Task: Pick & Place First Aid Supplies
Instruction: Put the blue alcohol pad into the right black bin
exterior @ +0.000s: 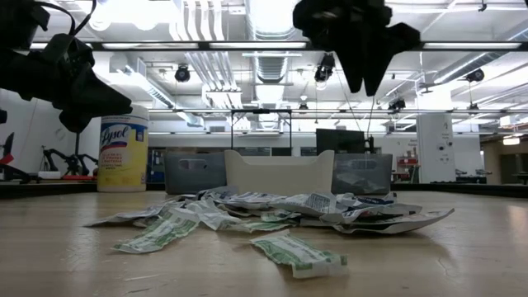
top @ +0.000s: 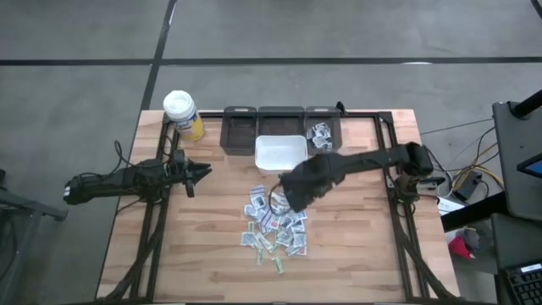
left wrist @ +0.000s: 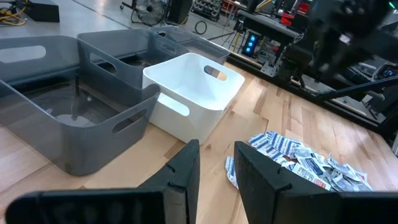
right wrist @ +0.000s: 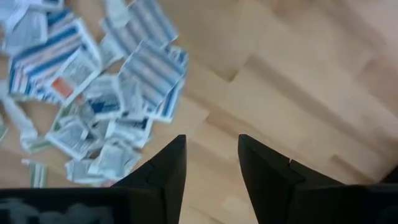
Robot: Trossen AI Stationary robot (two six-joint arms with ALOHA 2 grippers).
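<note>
The first aid supplies lie in a loose pile of small flat packets, white with blue, red or green print, on the wooden table's middle; the pile also shows in the low view. My right gripper hangs open above the table, pointing down, just off the pile's far right edge, with only bare wood between its fingers. In the high view this gripper sits between the pile and the white bin. My left gripper waits open at the table's left, holding nothing.
A row of grey bins stands along the far edge behind the white bin; the rightmost one holds a few packets. A white-capped yellow bottle stands at the far left corner. Bare wood lies left, right and in front of the pile.
</note>
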